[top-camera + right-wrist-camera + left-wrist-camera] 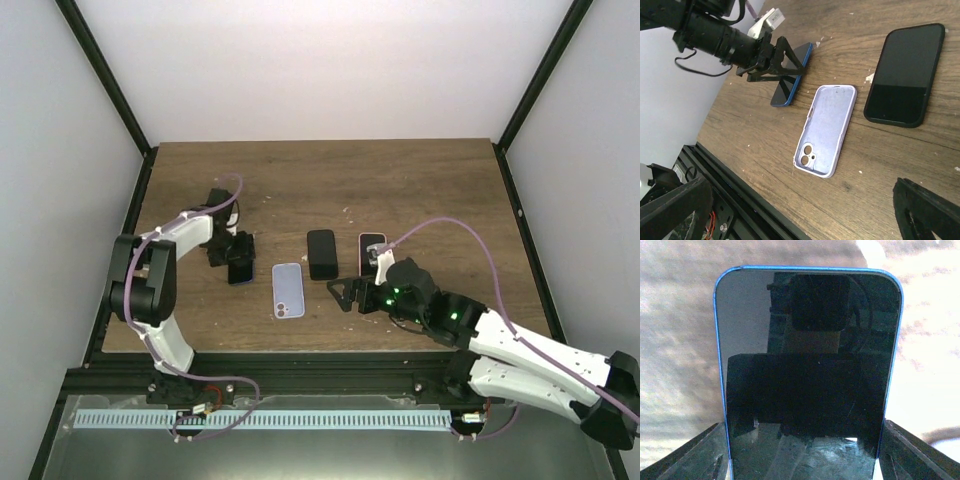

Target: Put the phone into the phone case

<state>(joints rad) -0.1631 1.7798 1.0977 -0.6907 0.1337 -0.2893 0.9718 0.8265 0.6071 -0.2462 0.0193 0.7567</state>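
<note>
The phone has a blue edge and a dark screen. It sits between the fingers of my left gripper, which is shut on its long sides. In the right wrist view the phone is tilted, with its lower end down by the wood. The phone case is pale lilac and lies open side up just to the right of it, camera cutout towards me. My right gripper hangs open to the right of the case and holds nothing.
A black phone lies flat right of the case, also seen in the right wrist view. Another phone with a reddish rim lies beside the right arm. The table's near edge and black frame run just below the case.
</note>
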